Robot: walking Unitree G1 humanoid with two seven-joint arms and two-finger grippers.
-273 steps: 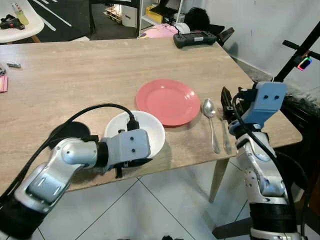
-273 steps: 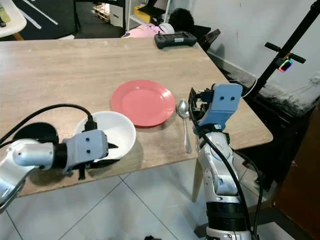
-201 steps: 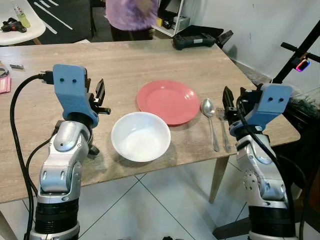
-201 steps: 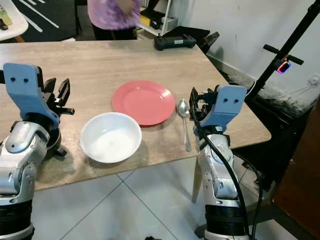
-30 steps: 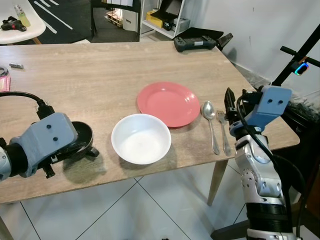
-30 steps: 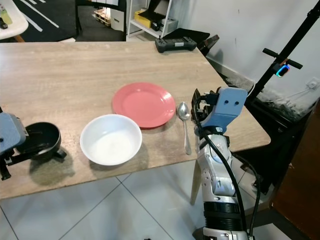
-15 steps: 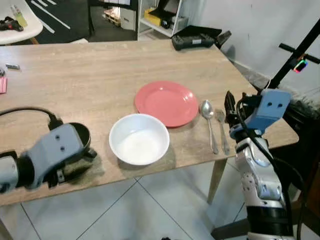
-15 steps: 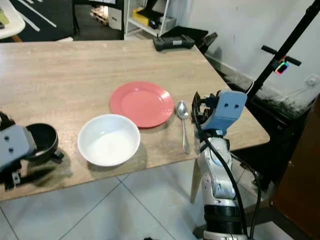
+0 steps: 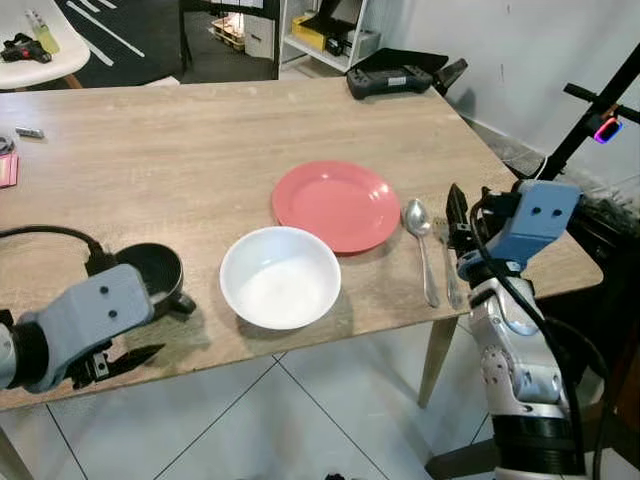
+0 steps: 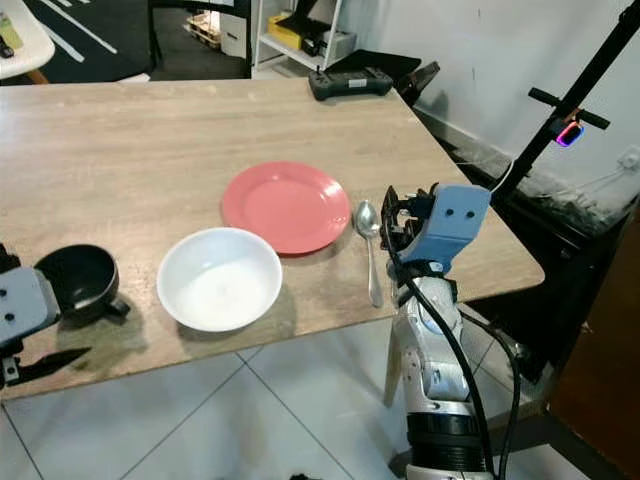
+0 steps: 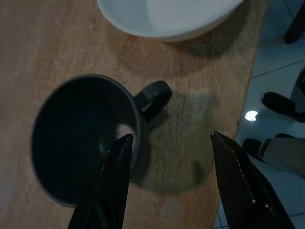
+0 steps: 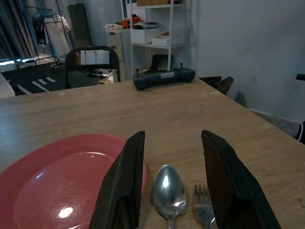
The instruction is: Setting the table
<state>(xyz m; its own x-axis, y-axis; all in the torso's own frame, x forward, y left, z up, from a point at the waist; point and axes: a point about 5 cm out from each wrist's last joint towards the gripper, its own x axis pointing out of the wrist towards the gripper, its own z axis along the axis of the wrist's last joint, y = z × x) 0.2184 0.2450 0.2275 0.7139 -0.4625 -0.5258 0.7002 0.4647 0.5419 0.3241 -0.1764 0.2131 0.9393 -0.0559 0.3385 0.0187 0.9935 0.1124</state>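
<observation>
Since a second ago my left gripper (image 11: 167, 157) has pulled back off the mug (image 9: 150, 272) toward the table's (image 9: 180, 150) near edge; it now hangs just inside that edge, fingers spread apart with nothing between them, and the mug stands alone on the wood. I count one mug, one bowl (image 9: 280, 277), one plate (image 9: 336, 204), one spoon (image 9: 421, 243) and one fork (image 9: 447, 268). The black mug sits upright near the front edge, mouth up, its handle pointing toward the white bowl just to its right. The bowl is beside the red plate, their rims nearly touching. The spoon and fork lie side by side right of the plate, long axes running from the near edge toward the far one, the spoon's bowl and fork's tines at the far end. My right gripper (image 12: 169, 183) hovers over the far ends of those two, fingers apart and empty. A black controller (image 9: 390, 79) rests at the table's far right corner, well away from the setting.
</observation>
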